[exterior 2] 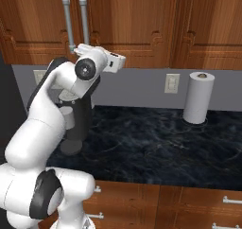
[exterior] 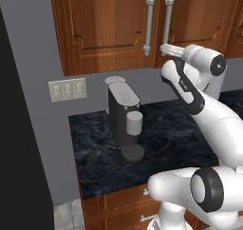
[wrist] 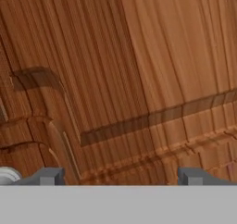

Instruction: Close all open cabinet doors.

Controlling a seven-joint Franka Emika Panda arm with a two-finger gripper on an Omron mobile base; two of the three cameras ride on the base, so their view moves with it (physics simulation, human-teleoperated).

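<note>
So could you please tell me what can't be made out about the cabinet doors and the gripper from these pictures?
- Cabinet doors: tops cut off by the upper edge in both base views, so full closure is unclear.
- Gripper: hand view shows the finger tips apart; whether they touch the wood is hidden.
- Right handle: lower end hidden behind the arm, left base view.

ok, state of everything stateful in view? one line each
left cabinet door: shut, flush.
right cabinet door: looks shut; the hand is right in front of it.
gripper: open, empty, facing the door panel up close.
coffee machine: upright on the counter, no cup in its bay.
paper towel roll: upright.
</note>
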